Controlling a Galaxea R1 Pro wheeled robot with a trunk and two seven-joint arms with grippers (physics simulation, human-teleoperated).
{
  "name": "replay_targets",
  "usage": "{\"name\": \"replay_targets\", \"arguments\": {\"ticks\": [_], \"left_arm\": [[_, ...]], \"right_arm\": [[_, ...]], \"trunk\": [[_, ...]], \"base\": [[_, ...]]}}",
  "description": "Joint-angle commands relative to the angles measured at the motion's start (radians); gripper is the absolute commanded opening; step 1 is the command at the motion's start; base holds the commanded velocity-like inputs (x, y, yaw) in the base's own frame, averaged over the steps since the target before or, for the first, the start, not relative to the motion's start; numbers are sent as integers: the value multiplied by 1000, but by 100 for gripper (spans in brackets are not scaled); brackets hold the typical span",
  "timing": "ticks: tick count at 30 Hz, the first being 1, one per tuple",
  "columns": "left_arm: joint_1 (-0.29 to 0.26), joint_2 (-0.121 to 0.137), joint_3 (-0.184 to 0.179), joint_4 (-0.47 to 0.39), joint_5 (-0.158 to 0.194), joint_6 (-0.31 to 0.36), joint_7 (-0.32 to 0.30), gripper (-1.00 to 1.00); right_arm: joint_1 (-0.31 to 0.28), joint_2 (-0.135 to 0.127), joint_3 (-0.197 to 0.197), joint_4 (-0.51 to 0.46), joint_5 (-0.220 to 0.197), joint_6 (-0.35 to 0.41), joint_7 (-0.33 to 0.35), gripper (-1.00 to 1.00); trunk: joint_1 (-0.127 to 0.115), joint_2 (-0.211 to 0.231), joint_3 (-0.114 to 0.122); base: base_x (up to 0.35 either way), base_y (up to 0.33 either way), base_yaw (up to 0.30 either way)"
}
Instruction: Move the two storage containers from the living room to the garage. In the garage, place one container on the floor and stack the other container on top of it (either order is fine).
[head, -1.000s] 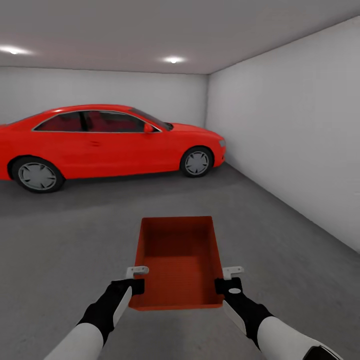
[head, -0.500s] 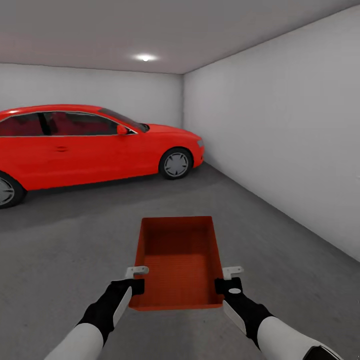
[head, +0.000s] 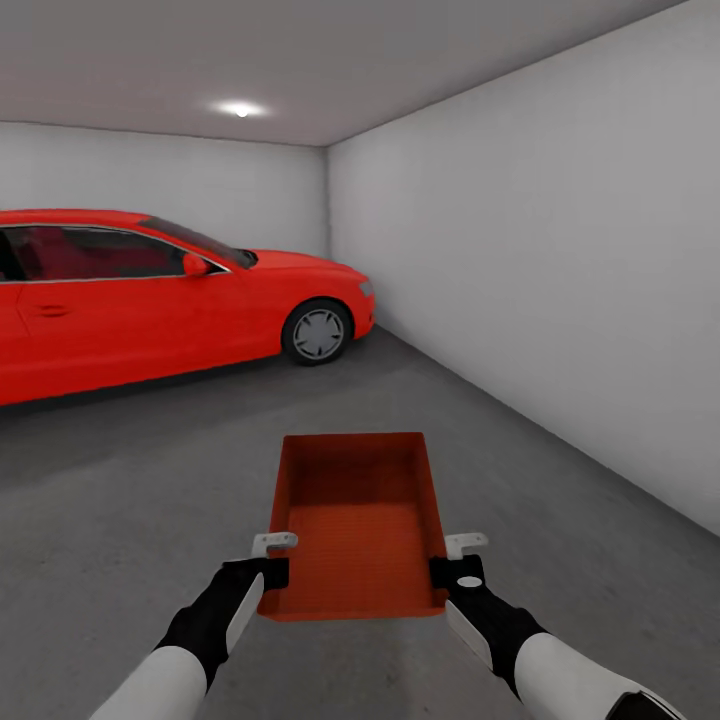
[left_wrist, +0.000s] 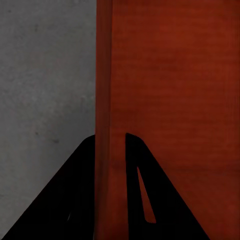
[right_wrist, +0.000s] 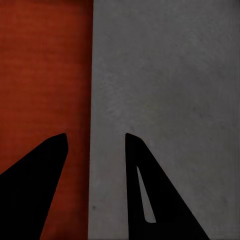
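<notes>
One red-orange storage container, open-topped and empty, hangs level in front of me above the garage's grey concrete floor. My left gripper is at its near left corner, shut on the container's side wall, with one black finger on each side of it. At the near right corner, my right gripper straddles the container rim with its fingers apart; grey floor shows in the gap.
A red car is parked at the left along the back white wall. A long white wall runs down the right side. Bare concrete floor lies ahead and to the right of the container.
The whole view has swung to the right, so the car has slid towards the left edge and more of the right wall shows. Container and grippers keep their places in the picture.
</notes>
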Motion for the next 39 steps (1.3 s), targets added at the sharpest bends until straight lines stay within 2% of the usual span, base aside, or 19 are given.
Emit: {"name": "replay_targets", "arguments": {"ticks": [1, 17, 39], "left_arm": [[-1, -1, 4, -4, -31, 6, 39, -100], [0, -1, 4, -4, -31, 6, 39, -100], [0, -1, 4, -4, -31, 6, 39, -100]], "right_arm": [[-1, 20, -1, -2, -20, 5, -8, -100], [-1, 20, 0, -2, -19, 6, -8, -100], [-1, 21, -1, -2, -21, 6, -8, -100]], "trunk": [[1, -1, -2], [1, -1, -2], [1, -1, -2]], "base": [[321, 0, -15], [322, 0, -8], [322, 0, -243]]}}
